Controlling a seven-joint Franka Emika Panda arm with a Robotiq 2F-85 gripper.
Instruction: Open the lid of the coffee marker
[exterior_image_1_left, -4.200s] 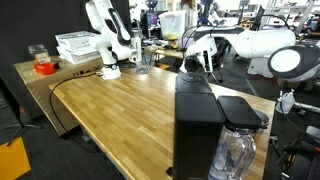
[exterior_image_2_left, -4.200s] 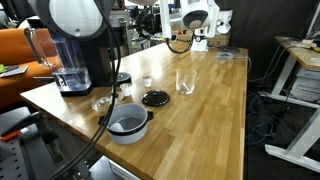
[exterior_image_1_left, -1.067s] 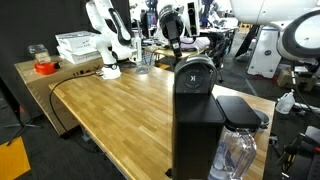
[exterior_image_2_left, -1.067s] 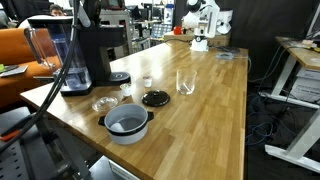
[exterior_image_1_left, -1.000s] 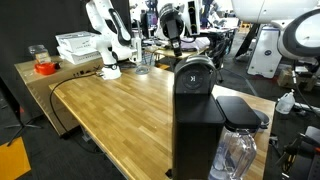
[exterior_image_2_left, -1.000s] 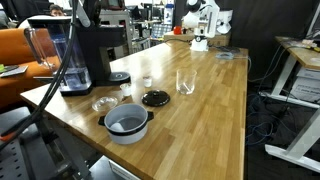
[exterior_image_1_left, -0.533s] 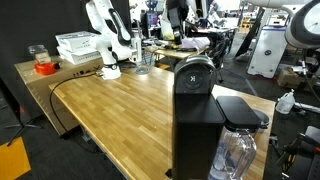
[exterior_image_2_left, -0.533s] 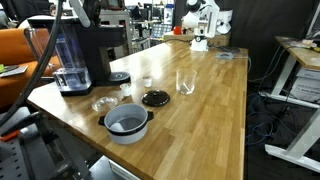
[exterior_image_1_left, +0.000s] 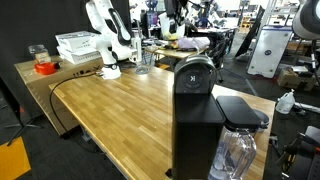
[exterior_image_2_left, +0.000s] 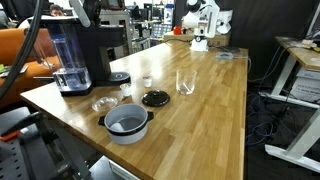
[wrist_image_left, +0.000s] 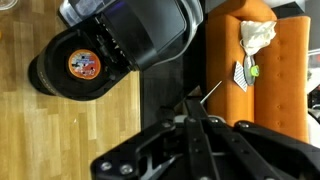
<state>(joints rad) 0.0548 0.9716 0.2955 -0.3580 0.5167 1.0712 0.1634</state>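
Note:
The black coffee maker (exterior_image_1_left: 197, 115) stands at the near table edge; its rounded lid (exterior_image_1_left: 195, 72) with the K logo is tilted up, open. It also shows in an exterior view (exterior_image_2_left: 88, 45) and from above in the wrist view (wrist_image_left: 150, 30), with the round drip tray (wrist_image_left: 85, 65) below it. My gripper (wrist_image_left: 193, 101) is shut and empty, above and apart from the machine. In an exterior view it hangs high over the lid (exterior_image_1_left: 172, 12).
A clear water tank (exterior_image_1_left: 235, 150) sits beside the machine. On the wooden table stand a glass (exterior_image_2_left: 185, 82), a black disc (exterior_image_2_left: 155, 98), a grey pot (exterior_image_2_left: 127, 122) and a small glass dish (exterior_image_2_left: 103, 103). White trays (exterior_image_1_left: 78, 45) and another white arm (exterior_image_1_left: 105, 40) stand at the far end. An orange seat (wrist_image_left: 270, 60) is behind.
My gripper has risen up and away from the raised lid. The lid stays up; 4 s ago it lay flat.

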